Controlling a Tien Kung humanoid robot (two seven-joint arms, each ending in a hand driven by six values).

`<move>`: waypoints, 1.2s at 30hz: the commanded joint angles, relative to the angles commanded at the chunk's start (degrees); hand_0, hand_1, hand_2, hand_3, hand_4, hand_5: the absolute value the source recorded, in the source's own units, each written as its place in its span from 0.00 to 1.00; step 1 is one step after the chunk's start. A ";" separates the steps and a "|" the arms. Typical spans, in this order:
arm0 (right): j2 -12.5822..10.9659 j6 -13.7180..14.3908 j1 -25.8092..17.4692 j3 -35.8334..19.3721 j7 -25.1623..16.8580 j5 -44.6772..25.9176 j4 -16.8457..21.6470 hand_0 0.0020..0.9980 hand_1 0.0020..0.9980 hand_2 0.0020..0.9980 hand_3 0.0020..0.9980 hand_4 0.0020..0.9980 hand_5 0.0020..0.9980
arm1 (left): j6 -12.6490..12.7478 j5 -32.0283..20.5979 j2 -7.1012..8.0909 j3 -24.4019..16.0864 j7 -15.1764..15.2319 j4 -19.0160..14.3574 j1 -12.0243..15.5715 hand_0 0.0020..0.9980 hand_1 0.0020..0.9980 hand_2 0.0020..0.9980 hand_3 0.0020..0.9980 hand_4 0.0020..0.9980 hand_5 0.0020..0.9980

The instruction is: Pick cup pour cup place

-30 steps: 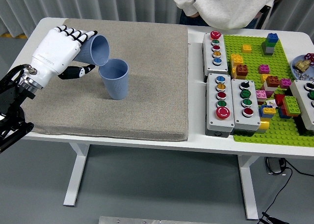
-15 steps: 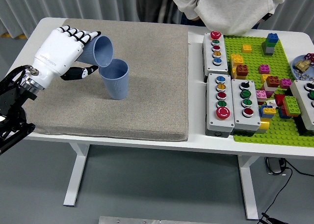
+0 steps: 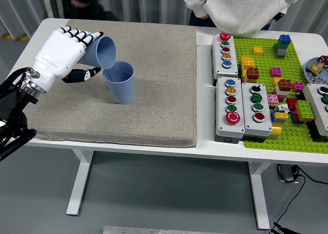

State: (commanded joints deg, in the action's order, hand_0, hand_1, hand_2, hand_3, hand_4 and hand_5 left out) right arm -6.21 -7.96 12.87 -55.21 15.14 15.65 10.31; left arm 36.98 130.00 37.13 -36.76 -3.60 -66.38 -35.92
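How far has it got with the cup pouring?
The pick-up looks done: the left robot hand grips one blue cup. The pour is in hand: that cup is tipped, its mouth right over the upright second cup on the grey mat. Whether anything is flowing cannot be seen. Left to do: tilt the held cup upright and set it down on the mat.

White table (image 3: 154, 151), grey floor (image 3: 169, 198), pale corrugated wall (image 3: 20, 8) behind.
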 joint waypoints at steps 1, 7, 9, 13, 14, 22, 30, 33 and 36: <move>0.00 0.00 -0.02 0.02 0.00 -0.02 0.00 0.77 0.70 0.75 0.63 0.22 0.20 | 0.00 0.00 0.01 0.05 -0.02 -0.01 -0.04 0.50 0.55 0.68 0.63 0.53 0.06; 0.03 -0.01 -0.30 -0.13 0.10 0.26 0.00 0.77 0.70 0.75 0.63 0.22 0.20 | 0.00 0.00 0.30 0.28 0.39 0.25 -0.23 0.50 0.54 0.68 0.63 0.52 0.06; 0.05 -0.01 -0.31 -0.15 0.09 0.25 0.00 0.77 0.70 0.75 0.63 0.22 0.20 | 0.00 0.00 0.25 0.22 0.57 0.36 -0.20 0.50 0.54 0.68 0.63 0.52 0.06; 0.09 -0.02 -0.32 -0.24 0.15 0.35 0.00 0.77 0.70 0.75 0.63 0.22 0.20 | 0.00 0.00 0.17 0.34 0.89 0.37 -0.03 0.50 0.54 0.68 0.63 0.52 0.06; 0.10 -0.02 -0.35 -0.30 0.15 0.35 0.00 0.77 0.70 0.75 0.63 0.22 0.20 | 0.00 0.00 0.18 0.43 0.98 0.40 -0.03 0.50 0.54 0.68 0.63 0.52 0.06; 0.14 -0.06 -0.37 -0.59 0.25 0.66 0.00 0.77 0.70 0.75 0.63 0.22 0.20 | 0.00 0.00 0.27 0.65 0.92 0.47 -0.05 0.50 0.54 0.67 0.63 0.52 0.06; 0.10 -0.08 -0.12 -0.75 0.28 0.74 0.00 0.77 0.70 0.75 0.63 0.22 0.20 | 0.00 0.00 0.31 0.47 1.02 0.80 -0.27 0.50 0.54 0.67 0.63 0.52 0.05; 0.10 -0.07 -0.10 -0.69 0.22 0.57 0.00 0.77 0.70 0.75 0.63 0.22 0.20 | 0.00 0.00 0.26 0.20 1.22 0.74 -0.11 0.49 0.54 0.67 0.62 0.52 0.05; 0.12 -0.07 -0.08 -0.79 0.28 0.72 0.00 0.77 0.70 0.75 0.63 0.22 0.20 | 0.00 0.00 -0.06 0.01 1.62 0.75 0.05 0.49 0.54 0.67 0.62 0.52 0.05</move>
State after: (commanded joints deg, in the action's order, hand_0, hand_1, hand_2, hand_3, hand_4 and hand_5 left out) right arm -6.09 -8.02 12.79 -55.99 15.42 16.37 10.31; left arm 36.98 130.00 37.07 -36.75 -1.97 -65.63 -35.87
